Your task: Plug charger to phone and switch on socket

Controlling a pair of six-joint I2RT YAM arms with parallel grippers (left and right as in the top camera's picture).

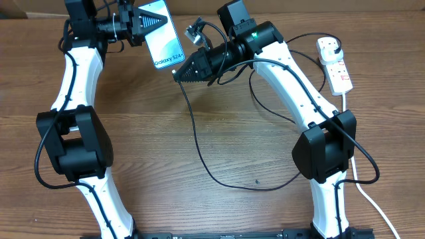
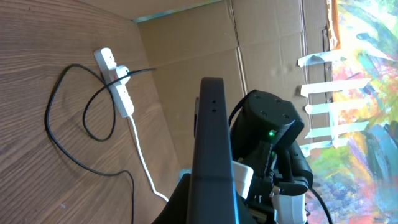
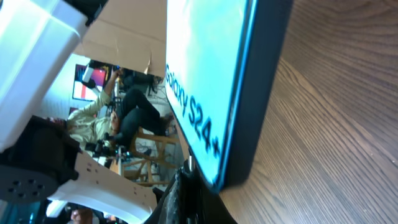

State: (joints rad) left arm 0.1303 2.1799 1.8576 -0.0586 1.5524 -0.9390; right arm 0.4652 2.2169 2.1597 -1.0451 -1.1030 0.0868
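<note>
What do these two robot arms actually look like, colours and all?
Both the left arm and right arm have white tubular links joined by chunky black joint housings. Thin black cables loop along each. The jaws are black and wedge-shaped. A small green light glows near the right wrist.

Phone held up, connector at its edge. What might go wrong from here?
The phone is gripped by the left pincer at one end only; pushing the charger tip in could tilt it and miss the port.
Its slack loops under the right arm; it may snag or tug the socket.
</note>
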